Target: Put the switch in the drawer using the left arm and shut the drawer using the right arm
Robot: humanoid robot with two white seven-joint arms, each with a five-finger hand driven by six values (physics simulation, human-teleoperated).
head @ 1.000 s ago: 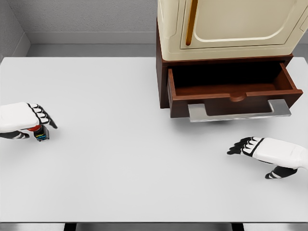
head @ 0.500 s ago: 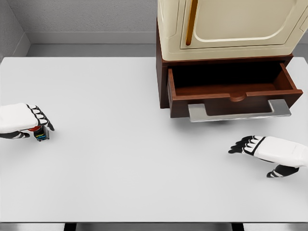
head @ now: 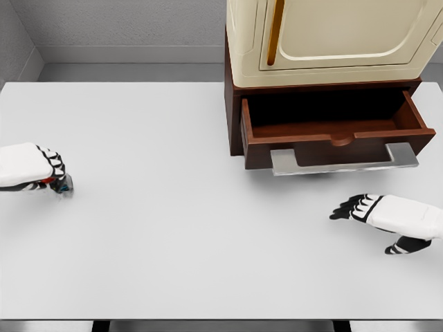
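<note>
Only a small dark corner of the switch [head: 62, 185], with red and blue bits, shows on the white table [head: 173, 228] at the far left. My left hand [head: 54, 173] covers it from above, fingers curled down around it. On the right, the brown wooden drawer [head: 332, 131] stands pulled open, with nothing visible inside and a grey metal handle [head: 344, 160] on its front. My right hand [head: 351, 207] lies open on the table below the drawer, fingers pointing left, touching nothing.
A cream cabinet [head: 325, 41] with a brass handle sits on top of the drawer's brown housing at the back right. A grey wall runs behind the table, whose front edge lies near the bottom of the picture.
My left hand has drawn a little to the left and closed further over the switch, hiding more of it. The right hand has barely shifted.
</note>
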